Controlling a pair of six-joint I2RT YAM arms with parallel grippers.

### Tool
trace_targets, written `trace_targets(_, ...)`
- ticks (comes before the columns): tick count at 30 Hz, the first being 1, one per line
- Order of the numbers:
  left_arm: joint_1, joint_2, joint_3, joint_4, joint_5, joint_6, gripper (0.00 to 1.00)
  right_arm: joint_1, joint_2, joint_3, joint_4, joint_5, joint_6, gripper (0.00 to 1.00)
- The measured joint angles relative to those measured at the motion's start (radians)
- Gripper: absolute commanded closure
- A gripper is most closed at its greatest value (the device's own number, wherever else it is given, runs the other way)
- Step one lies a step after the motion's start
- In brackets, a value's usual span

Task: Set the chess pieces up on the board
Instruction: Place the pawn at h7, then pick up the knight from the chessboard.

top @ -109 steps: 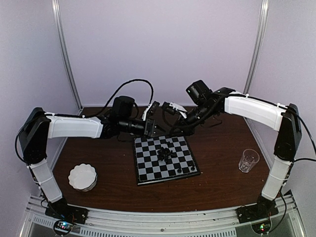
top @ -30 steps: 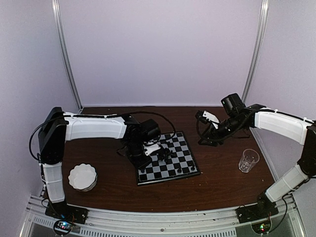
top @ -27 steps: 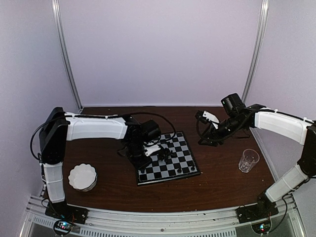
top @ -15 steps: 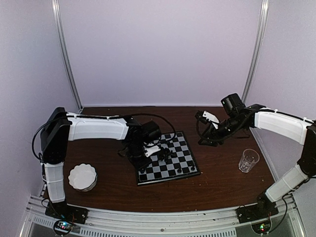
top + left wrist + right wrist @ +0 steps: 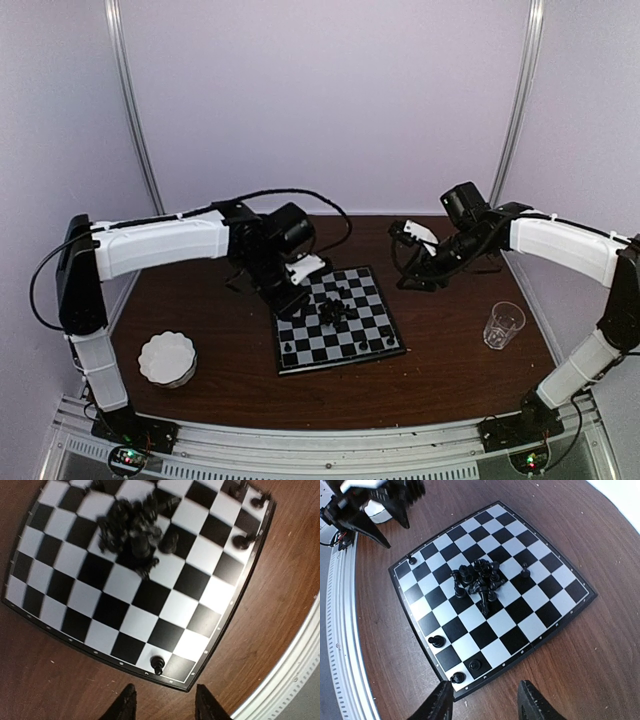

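Observation:
The board (image 5: 300, 360) lies mid-table, with a heap of black chess pieces (image 5: 335, 311) near its middle. Single pieces stand along its near row, one by the near left corner (image 5: 290, 347) and others toward the right (image 5: 362, 345). My left gripper (image 5: 293, 298) hovers open and empty over the board's left edge. In the left wrist view its fingers (image 5: 125, 707) frame bare table just off the rim, close to a lone upright piece (image 5: 157, 664). My right gripper (image 5: 405, 278) hangs open and empty to the right of the board, its fingers (image 5: 437, 705) above the nearby wood.
A round white scalloped dish (image 5: 167, 358) sits at the near left of the brown table. A clear glass (image 5: 503, 325) stands at the right. The metal rail (image 5: 320, 440) runs along the near edge. Grey walls close in the back and sides.
My left gripper has opened and drawn up and back from the board's left side, leaving a piece standing by the near left corner. The right arm has barely shifted.

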Motion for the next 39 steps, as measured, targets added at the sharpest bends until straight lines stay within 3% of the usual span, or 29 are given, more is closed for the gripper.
trace_targets(7,0.156,-0.155,-0.015,0.198,0.082,-0.024,0.59,0.161,0.164,0.197,-0.089,0.061,-0.051,0.64)
trace_targets(14,0.272,-0.211,-0.281,0.475,0.154,-0.119,0.58,0.303,0.384,0.385,-0.184,0.14,-0.093,0.68)
trace_targets(24,0.271,-0.27,-0.356,0.555,0.18,-0.158,0.58,0.354,0.552,0.507,-0.249,0.224,-0.104,0.66)
trace_targets(39,0.271,-0.306,-0.356,0.58,0.204,-0.167,0.58,0.355,0.591,0.515,-0.237,0.286,-0.098,0.66)
